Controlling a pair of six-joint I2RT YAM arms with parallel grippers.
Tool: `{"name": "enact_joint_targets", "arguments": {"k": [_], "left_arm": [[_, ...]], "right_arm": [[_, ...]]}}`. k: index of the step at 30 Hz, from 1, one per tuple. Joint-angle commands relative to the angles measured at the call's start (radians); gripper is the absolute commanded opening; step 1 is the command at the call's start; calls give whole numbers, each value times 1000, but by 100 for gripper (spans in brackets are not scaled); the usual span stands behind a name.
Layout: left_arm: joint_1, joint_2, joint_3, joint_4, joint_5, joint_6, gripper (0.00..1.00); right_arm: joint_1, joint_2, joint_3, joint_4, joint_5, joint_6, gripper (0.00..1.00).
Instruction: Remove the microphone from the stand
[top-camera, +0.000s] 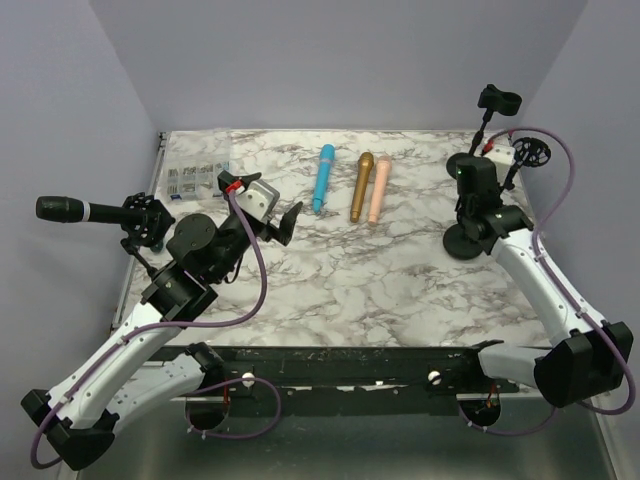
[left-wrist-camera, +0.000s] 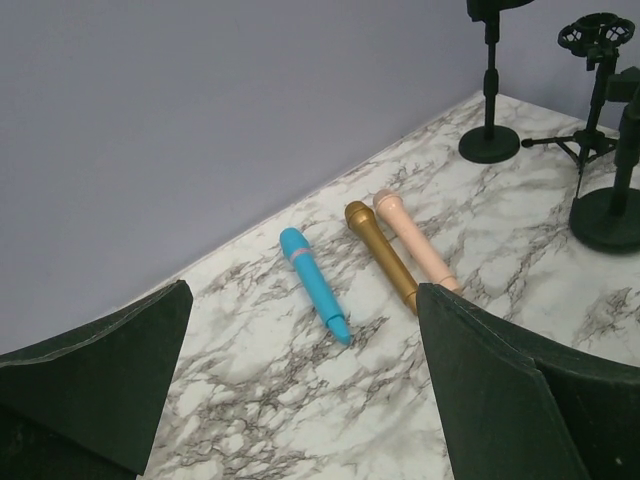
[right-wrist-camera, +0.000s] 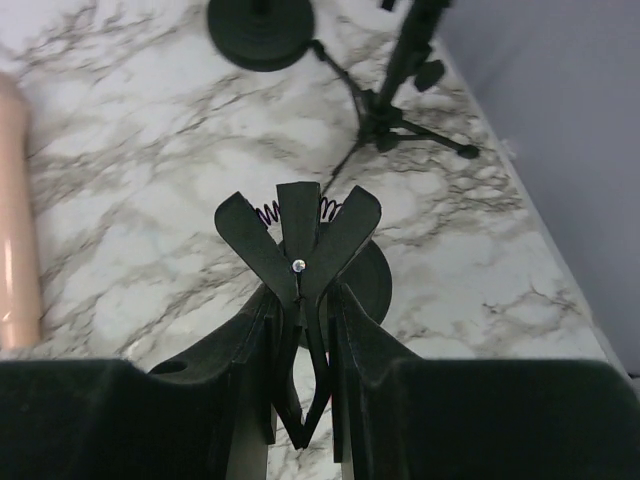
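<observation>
Gripping a spring clip (right-wrist-camera: 298, 240) from both sides, your right pincer (right-wrist-camera: 300, 385) sits clenched on it at lower centre of the right wrist view. The clip's round base (right-wrist-camera: 377, 285) shows behind it on the marble table (right-wrist-camera: 130, 230). From the top view alone you could not tell how that pincer stands, since the arm covers it at right of frame.

Only the top view shows you the black microphone (top-camera: 62, 209). It lies level in its stand (top-camera: 146, 222) at the far left of the frame, by the table's left edge, well apart from the right pincer.

Your left pincer (top-camera: 286, 224) is released and holds nothing, raised over the table left of centre, near the stand but not touching it. Its wrist view looks the other way: the fingers (left-wrist-camera: 100, 380) spread wide in the lower corners. Beyond them, mid-frame, a blue microphone (left-wrist-camera: 313, 283), a gold microphone (left-wrist-camera: 381, 257) and a pink microphone (left-wrist-camera: 415, 240) lie side by side on the marble. A tripod stand (left-wrist-camera: 590, 130) stands at upper right.
</observation>
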Motion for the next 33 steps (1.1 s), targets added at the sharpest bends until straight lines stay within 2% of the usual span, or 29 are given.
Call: {"name": "enact_joint_targets", "arguments": {"k": [1,4,9,14,16,18,19,20,23,26,30,33], "left_arm": [[-22,-5,6,7,-47,23,98],[-33,-13,2,12,-51,26,99],[-50,-8,-2,18,-56,31,99],[-56,-2,9,5,-36,21,99],[-58,-3,7,6,-38,22,99],[-58,-5,9,6,-40,22,99],[-59,-7,9,7,-41,22,99],[-59,-9,7,6,-41,23,99],[-61,-8,5,10,-48,28,98],[-62,-3,9,6,-45,27,99],[-64,4,10,6,-38,24,99],[-65,9,13,0,-35,20,98]], "right_arm": [[-110,-41,2,-1,59,99,1],[-204,-48,-29,35,100,117,1],[-272,-69,-37,90,187,135,1],[-345,-23,-24,115,153,136,2],[-363,0,-25,115,123,149,7],[-373,13,-25,119,109,157,16],[-375,15,-28,122,107,161,24],[-376,13,-34,125,102,166,38],[-379,-17,-72,152,47,176,69],[-378,-42,-89,171,-4,164,89],[-377,-68,-61,158,-72,138,100],[-377,-105,-38,143,-67,133,100]]}}
